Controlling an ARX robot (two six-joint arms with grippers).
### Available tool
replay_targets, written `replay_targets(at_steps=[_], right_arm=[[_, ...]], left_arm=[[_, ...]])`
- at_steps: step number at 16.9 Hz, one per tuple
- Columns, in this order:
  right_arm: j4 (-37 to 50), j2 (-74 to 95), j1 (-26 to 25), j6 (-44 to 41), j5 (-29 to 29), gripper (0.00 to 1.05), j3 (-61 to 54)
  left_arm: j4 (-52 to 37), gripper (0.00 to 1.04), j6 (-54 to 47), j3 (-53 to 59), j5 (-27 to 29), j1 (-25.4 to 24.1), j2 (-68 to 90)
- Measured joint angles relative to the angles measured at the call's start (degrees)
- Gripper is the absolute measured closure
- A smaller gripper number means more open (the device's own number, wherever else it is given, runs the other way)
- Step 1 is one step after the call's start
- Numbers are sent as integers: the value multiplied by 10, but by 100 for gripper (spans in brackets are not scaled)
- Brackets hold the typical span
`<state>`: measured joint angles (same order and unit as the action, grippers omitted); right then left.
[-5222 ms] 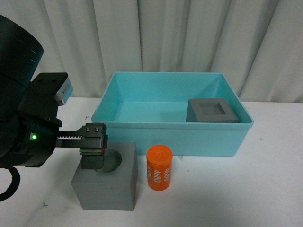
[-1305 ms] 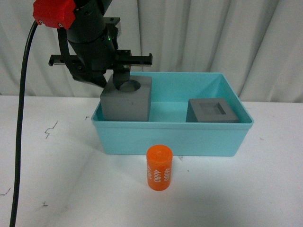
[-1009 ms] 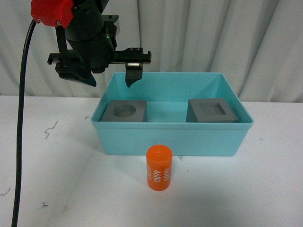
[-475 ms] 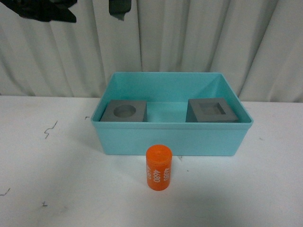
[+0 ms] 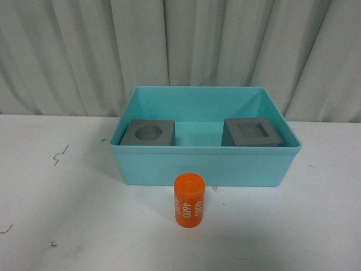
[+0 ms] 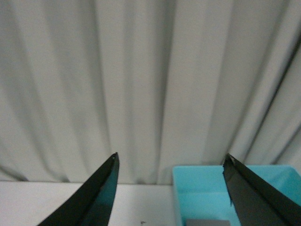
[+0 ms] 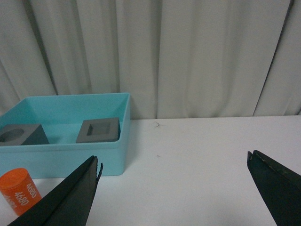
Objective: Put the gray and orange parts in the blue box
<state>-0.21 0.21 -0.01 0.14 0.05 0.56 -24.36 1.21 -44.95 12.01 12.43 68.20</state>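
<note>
blue box [image 5: 206, 166]: smooth plastic | gray cubes [image 5: 148, 133] [image 5: 252, 132]: matte | orange cylinder [image 5: 189, 200]: likely plastic

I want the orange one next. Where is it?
In the front view the orange cylinder stands upright on the white table, just outside the near wall of the blue box, slightly left of its middle.

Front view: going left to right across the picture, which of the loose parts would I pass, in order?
gray cube with round recess → orange cylinder → gray cube with square recess
</note>
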Motion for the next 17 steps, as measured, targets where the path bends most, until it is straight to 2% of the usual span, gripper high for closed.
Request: replay_targets(at_steps=[2,7,12,13,14,17], right_arm=[[0,0,0,0,0,6,0],[0,0,0,0,0,6,0],[0,0,0,0,0,6,0],[0,0,0,0,0,6,0],[0,0,0,0,0,6,0],[0,0,0,0,0,6,0]], left_arm=[[-66,60,-2,102,-11,-26,-56],[-106,103,-3,245,-50,-56,-129],[-108,103,-3,330,-79,-80,-202],[-104,103,-4,341,-110,-105,-219],[-101,103,-4,353,-112,-125,-239],[-75,103,-4,388,-120,-123,-294]])
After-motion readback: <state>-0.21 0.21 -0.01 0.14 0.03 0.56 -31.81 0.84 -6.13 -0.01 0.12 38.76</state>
